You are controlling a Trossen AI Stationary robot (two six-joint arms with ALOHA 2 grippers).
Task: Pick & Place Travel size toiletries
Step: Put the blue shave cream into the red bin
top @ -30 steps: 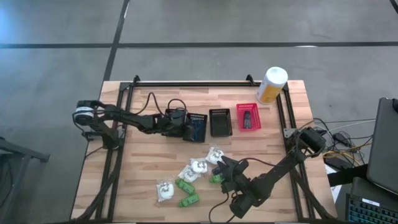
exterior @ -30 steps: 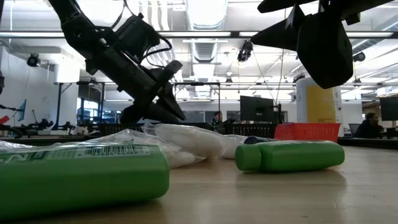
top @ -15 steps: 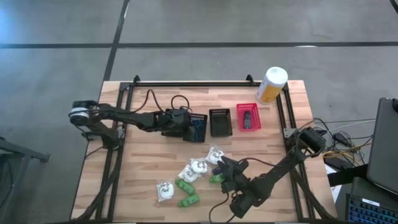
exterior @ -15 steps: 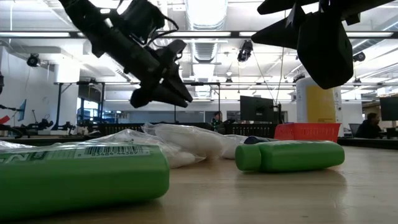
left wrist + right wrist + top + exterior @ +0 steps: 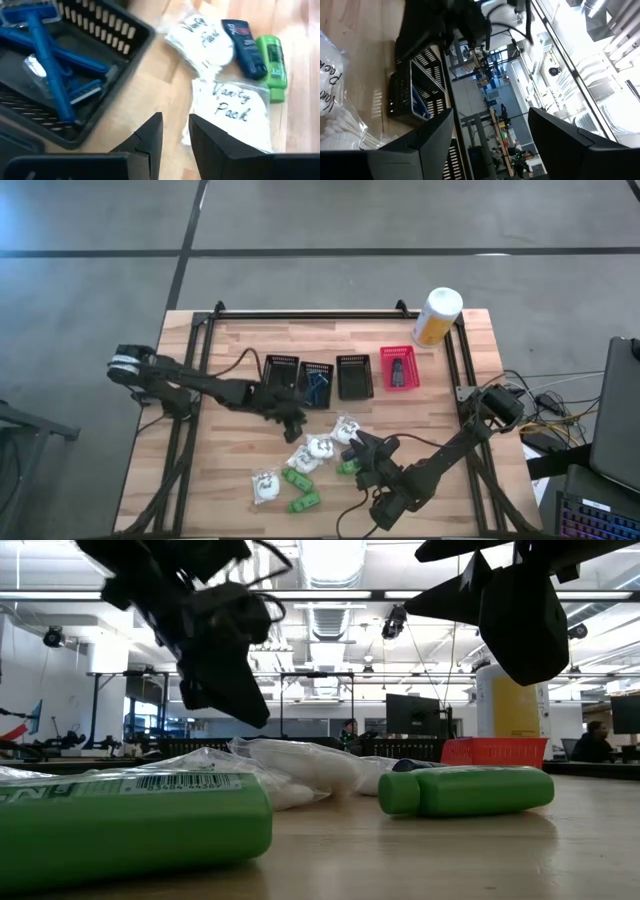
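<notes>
The toiletries lie loose on the wood near the table's front middle: white clear-wrapped packs [image 5: 315, 448] [image 5: 235, 107], green tubes [image 5: 297, 478] [image 5: 465, 790] and a dark blue tube [image 5: 245, 35]. My left gripper [image 5: 292, 420] [image 5: 175, 122] hangs above the table between the black basket of blue razors [image 5: 45, 55] and the white packs. It is open by a narrow gap and empty. My right gripper [image 5: 362, 450] [image 5: 495, 140] hovers over the right side of the pile, wide open and empty.
A row of small mesh baskets stands across the middle of the table: three black ones [image 5: 282, 370] [image 5: 317, 380] [image 5: 354, 376] and a red one [image 5: 399, 367] holding a dark item. A tall white-and-yellow canister [image 5: 437, 315] stands at the far right.
My left gripper has risen from the razor basket and gone toward the table's near edge, to the white packs. The leftmost black basket, hidden under that arm before, now shows. The toiletries and my right gripper have kept still.
</notes>
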